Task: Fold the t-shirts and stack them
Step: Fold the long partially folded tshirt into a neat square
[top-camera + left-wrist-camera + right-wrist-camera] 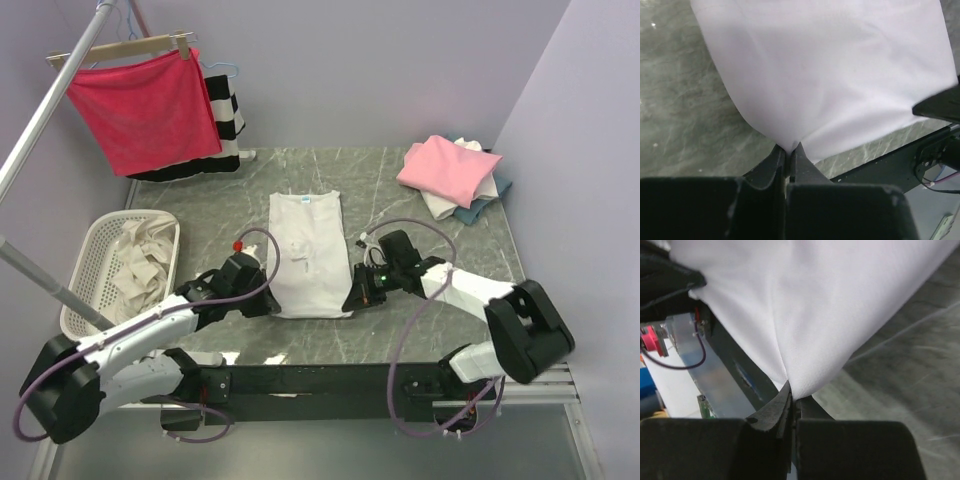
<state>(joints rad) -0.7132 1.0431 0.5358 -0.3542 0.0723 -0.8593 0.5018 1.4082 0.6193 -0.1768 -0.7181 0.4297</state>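
Left gripper [266, 303]: at near-left corner of white t-shirt [308, 250], tips on the hem.
Right gripper [352, 302]: at near-right corner, same hem.
White t-shirt: long folded strip, on table [400, 330] with near end lifted; near edge spans between both jaws, neck label at end farthest from them.
Folded stack [452, 170]: pink on top; well beyond right jaws, to their right.
Basket [88, 268]: left of left jaws, pale cloth inside.
Red cloth [145, 105], striped garment [230, 112]: hanging far beyond left jaws.

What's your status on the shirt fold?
Left gripper shut on white shirt, near left corner. Right gripper shut on its near right corner. Shirt lies on the table with its near end lifted, sides folded in. Nothing on top of it.
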